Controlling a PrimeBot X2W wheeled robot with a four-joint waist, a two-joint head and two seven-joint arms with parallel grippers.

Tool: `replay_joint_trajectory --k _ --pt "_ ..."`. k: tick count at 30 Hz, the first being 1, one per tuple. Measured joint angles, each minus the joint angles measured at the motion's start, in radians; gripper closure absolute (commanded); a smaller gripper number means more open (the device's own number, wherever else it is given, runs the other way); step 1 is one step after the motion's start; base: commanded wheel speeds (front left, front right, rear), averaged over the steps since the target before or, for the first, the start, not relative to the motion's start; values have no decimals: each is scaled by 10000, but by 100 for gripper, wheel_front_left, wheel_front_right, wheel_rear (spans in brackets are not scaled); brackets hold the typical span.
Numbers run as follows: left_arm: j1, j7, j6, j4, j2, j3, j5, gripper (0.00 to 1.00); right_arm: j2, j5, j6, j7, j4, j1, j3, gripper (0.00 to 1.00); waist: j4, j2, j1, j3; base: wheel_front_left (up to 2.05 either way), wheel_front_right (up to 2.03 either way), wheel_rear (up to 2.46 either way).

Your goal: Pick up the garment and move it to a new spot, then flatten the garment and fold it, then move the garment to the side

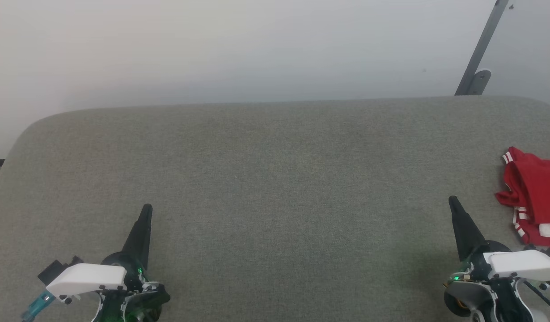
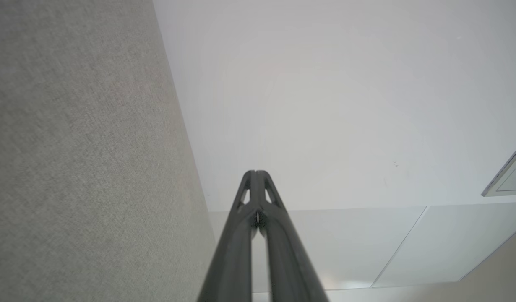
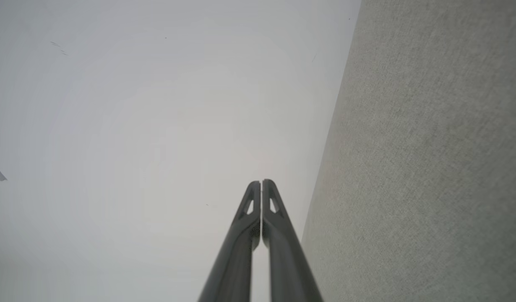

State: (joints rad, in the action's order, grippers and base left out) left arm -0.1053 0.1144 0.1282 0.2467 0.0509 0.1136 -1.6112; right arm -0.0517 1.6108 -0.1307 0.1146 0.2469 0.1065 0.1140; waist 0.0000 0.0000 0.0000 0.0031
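Surface: a broad grey woven upholstered surface [image 1: 275,179] with rounded far corners, standing before a pale wall [image 1: 212,44].
Garment: the red cloth shirt with red-and-white striped trim and a white patch [image 1: 532,197] lies bunched at the surface's right-hand border. It is partly cut off by the head view's edge, and no lettering can be read.
Left gripper: the left gripper with long dark fingers [image 1: 146,209] is clenched on nothing, over the surface's near left part.
Right gripper: the right gripper of the same make [image 1: 453,200] is pressed together and empty, over the surface's near right part and near the garment without touching it.
Stage: a rumpled heap at the border fits either a shirt waiting to be carried to the middle or one already set aside. The folds are too hidden to judge.
Risk, reach: the heap sits close to the surface's right edge, so a nudge from clenched fingers would likely push it over.
Risk, grasp: pinching one loose layer could lift only a sleeve and drag the rest.
Risk, view: half the shirt is out of frame, so aiming may miss.
Risk, cloth: thin slack fabric will probably sag and refold when lifted.
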Motion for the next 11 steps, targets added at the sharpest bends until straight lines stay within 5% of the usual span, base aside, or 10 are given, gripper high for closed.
replay_joint_trajectory --k 11 --pt "0 2 -2 0 -2 0 0 100 0 0 0 0 0 0 0 100 0 0 0 0 0 0 0"
